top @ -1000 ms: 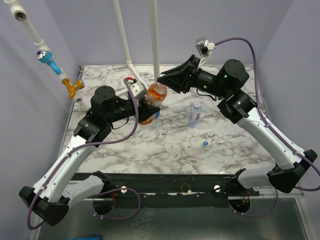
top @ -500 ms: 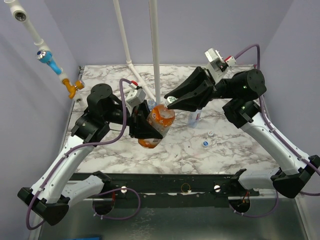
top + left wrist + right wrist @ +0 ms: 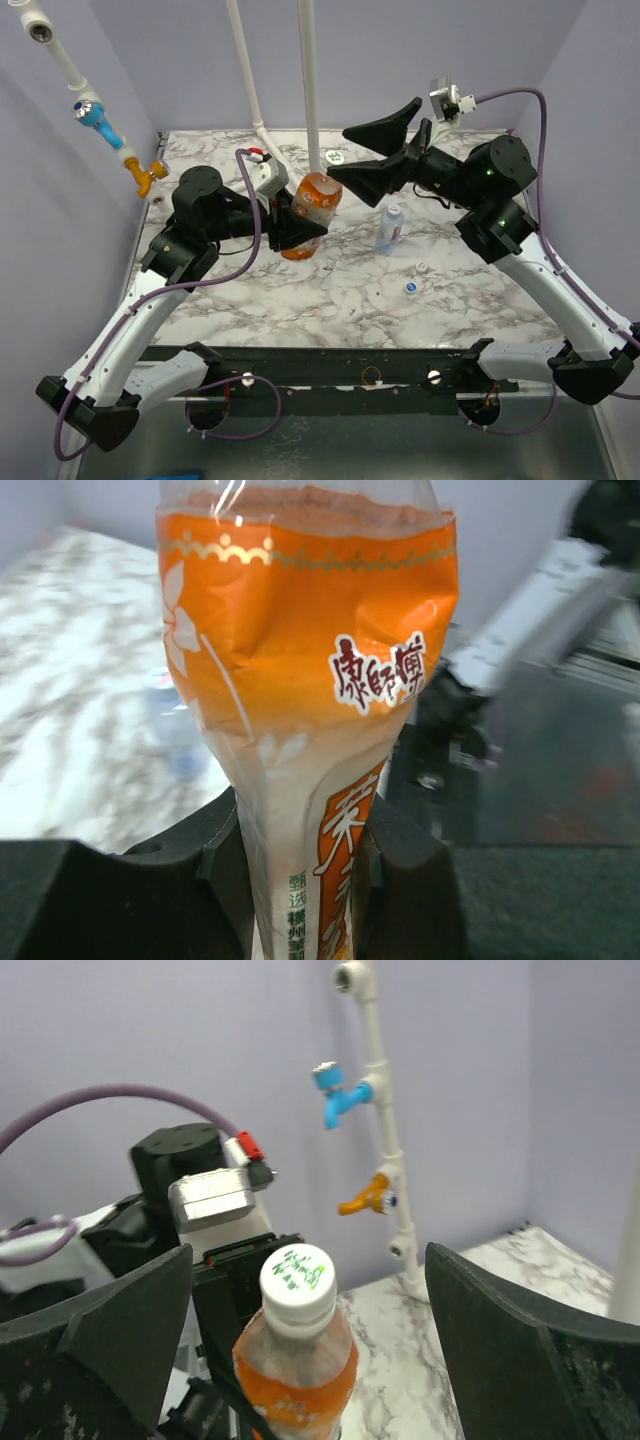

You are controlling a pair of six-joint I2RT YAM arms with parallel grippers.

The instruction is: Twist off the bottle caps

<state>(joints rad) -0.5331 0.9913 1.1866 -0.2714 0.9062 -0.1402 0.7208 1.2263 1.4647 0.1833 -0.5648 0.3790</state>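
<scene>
Bench [image 3: 250,300] of white marble pattern, seen from above and from both wrists. Holding the left hand [image 3: 300,232] clamped around the lower body of a small empty plastic drink bottle with an orange printed label, up off the bench near its middle and leaning toward the far right. Pinching the label in deeply between the two black fingers [image 3: 400,855], as seen from the left wrist. Carrying a round white screw cap [image 3: 296,1278] with green marks on top, sitting on the bottle's neck. Spreading the right hand [image 3: 338,152] wide apart, one black finger [image 3: 110,1335] on each side of that cap, touching nothing. Resting on the bench to the right: a small clear plastic bottle [image 3: 390,228] with a red label. Lying nearer the arms: a loose tiny white cap [image 3: 421,267] and, just beside it, a second loose white cap [image 3: 410,287] showing blue inside. Standing at the far left: a white pipe [image 3: 95,115] with one blue tap and one orange tap.
</scene>
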